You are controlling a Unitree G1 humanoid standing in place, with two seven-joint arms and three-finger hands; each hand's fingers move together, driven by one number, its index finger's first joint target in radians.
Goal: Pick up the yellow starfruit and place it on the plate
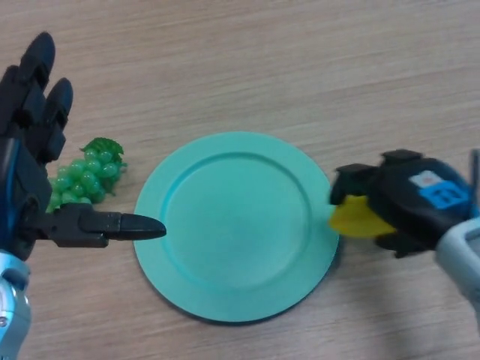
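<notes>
The yellow starfruit [358, 218] is held in my right hand [409, 199], whose fingers curl round it, just past the right rim of the plate. Only part of the fruit shows under the hand. The teal round plate [236, 225] lies on the wooden table in the middle of the view, with nothing on it. My left hand [37, 135] is at the far left, open, with fingers straight up and the thumb pointing at the plate's left rim.
A bunch of green grapes [86, 174] lies on the table left of the plate, next to my left hand. The wooden tabletop [262, 60] stretches behind the plate.
</notes>
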